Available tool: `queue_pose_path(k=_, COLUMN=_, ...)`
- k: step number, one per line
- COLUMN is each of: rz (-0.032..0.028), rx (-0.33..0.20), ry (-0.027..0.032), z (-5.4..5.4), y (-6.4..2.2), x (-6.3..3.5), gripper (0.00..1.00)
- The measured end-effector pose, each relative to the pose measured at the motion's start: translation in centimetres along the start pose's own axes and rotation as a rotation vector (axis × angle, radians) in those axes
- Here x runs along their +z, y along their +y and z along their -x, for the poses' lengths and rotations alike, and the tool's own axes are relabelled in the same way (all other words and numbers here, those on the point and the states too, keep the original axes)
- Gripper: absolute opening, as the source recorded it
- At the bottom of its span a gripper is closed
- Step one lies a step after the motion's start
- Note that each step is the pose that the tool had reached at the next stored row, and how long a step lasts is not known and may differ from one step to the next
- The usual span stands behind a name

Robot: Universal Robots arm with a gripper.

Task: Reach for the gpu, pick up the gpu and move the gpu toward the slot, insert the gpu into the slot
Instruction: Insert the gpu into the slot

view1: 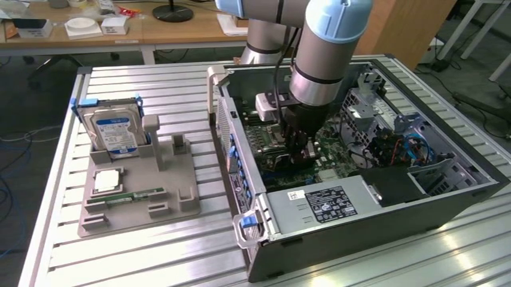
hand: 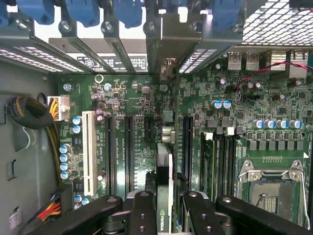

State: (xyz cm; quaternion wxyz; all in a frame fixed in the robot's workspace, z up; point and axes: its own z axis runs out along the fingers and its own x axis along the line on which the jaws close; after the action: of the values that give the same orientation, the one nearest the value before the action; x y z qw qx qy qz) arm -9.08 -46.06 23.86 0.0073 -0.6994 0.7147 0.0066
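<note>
Clamping the gpu (hand: 165, 196) edge-on over the motherboard (hand: 142, 112), the gripper (hand: 164, 208) risks jamming it (if tilted) against the slot (hand: 167, 134).

The gripper (hand: 165, 208) is closed on the gpu (hand: 165, 171), which stands edge-on between its black fingers (hand: 142, 213) above the green motherboard (hand: 230, 112). The card's bracket end reaches up to the case's rear bracket row (hand: 168, 44). Long black slots (hand: 129, 149) run just beside it, with a white slot (hand: 89, 152) further off and the silver socket (hand: 271, 183) on the other side.
</note>
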Motion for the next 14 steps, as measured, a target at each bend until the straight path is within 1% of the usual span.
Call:
queue_pose_path(k=4, rz=0.0000, rx=0.000, ry=-0.0001, z=0.0, y=0.00, x=0.00, gripper=0.26)
queue_pose_path(k=5, rz=0.0000, rx=0.001, ry=-0.0027, z=0.0, y=0.05, x=0.08, gripper=0.26)
queue_pose_path(k=7, rz=-0.0009, rx=0.001, ry=-0.0011, z=0.0, y=0.03, x=-0.02, gripper=0.27)
queue_pose_path(k=8, rz=-0.0008, rx=0.000, ry=-0.0002, z=0.0, y=0.00, x=-0.17, gripper=0.33)
queue_pose_path(k=14, rz=-0.0054, rx=0.000, ry=-0.0002, z=0.0, y=0.00, x=-1.62, gripper=0.33)
